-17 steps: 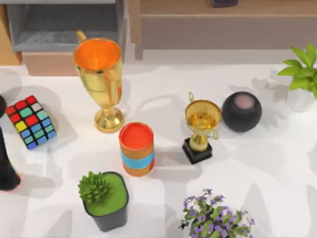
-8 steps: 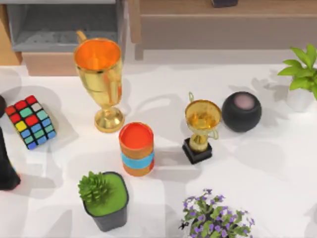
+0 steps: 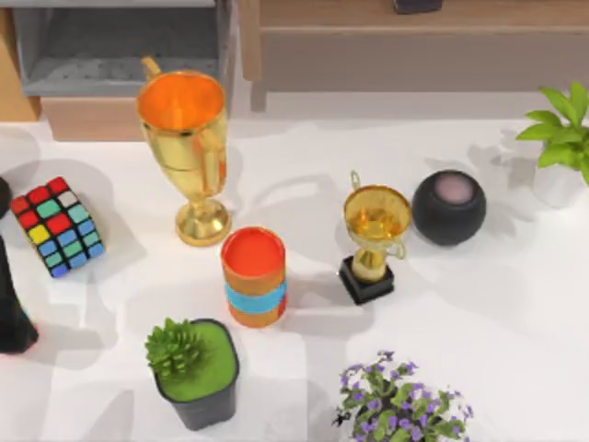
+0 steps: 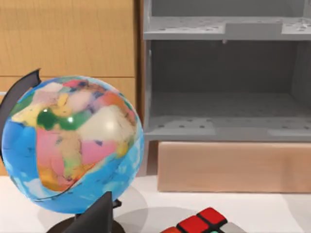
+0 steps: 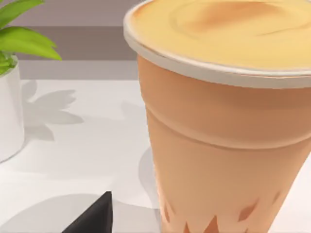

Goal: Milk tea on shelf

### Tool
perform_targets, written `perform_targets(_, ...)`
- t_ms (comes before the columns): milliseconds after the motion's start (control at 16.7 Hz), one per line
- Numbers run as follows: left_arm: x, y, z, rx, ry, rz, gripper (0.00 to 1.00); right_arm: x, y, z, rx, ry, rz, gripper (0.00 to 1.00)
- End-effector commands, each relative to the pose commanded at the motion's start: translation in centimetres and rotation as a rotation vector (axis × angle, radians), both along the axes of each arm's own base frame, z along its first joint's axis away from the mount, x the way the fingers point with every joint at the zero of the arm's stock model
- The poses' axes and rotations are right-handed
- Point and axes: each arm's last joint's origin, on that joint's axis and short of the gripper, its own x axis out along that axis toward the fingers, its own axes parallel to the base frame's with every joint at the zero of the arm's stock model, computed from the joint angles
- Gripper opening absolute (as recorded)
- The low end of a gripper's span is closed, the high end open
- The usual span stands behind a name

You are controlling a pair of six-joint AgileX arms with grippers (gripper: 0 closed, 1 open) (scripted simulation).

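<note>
Right now the milk tea (image 3: 253, 276) stands upright near the right pincer, to the right of the white-potted plant (image 3: 195, 370). A good reach should descend to it without grazing the plant. Only one finger of each pincer can be made out, so apart or together I cannot tell.

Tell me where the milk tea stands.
Right wrist view: the milk tea stands upright, to the right of the white-potted plant.
</note>
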Motion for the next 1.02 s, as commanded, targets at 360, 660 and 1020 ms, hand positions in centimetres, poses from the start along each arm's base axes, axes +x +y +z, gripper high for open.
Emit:
perform_targets(360, 0.0, 0.0, 0.0, 0.000, 0.000, 0.000, 1.00, 1.9, -0.4, -0.1, -0.002, -0.002, 0.000, 1.00)
perform_targets(660, 0.0, 0.0, 0.0, 0.000, 0.000, 0.000, 1.00, 6.9, -0.3, -1.4, 0.002, 0.003, 0.000, 1.00)
perform_targets(1020, 0.0, 0.0, 0.0, 0.000, 0.000, 0.000, 1.00, 7.8, -0.1, -1.6, 0.000, 0.000, 0.000, 0.92)
